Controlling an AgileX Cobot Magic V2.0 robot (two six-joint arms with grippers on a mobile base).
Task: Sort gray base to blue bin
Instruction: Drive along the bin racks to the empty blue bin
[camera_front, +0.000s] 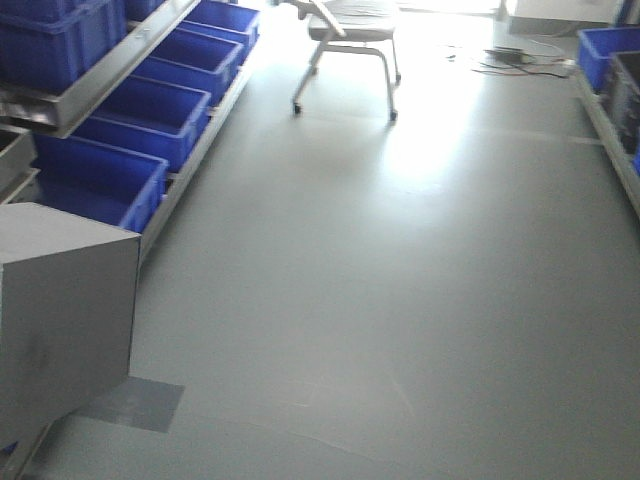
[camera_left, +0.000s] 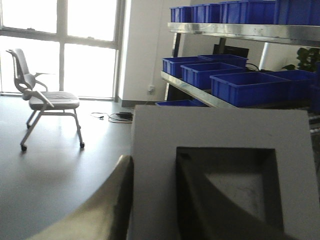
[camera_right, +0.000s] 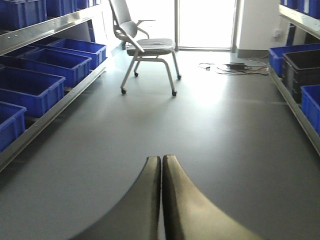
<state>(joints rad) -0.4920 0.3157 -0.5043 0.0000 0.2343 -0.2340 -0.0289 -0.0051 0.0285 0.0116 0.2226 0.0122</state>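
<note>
Left tool (camera_left: 152, 167) is clamped on the small matte gray cube-like base (camera_left: 220, 130), hollow face toward its camera. Right tool (camera_right: 161, 190) is pinched shut on nothing. The row of deep blue plastic crates (camera_front: 140, 205) sits on the left arm's side, so that arm's nearer. Can't tell which crate, though.

Wheeled chair (camera_front: 352, 28), floor cables (camera_front: 520, 60)
</note>
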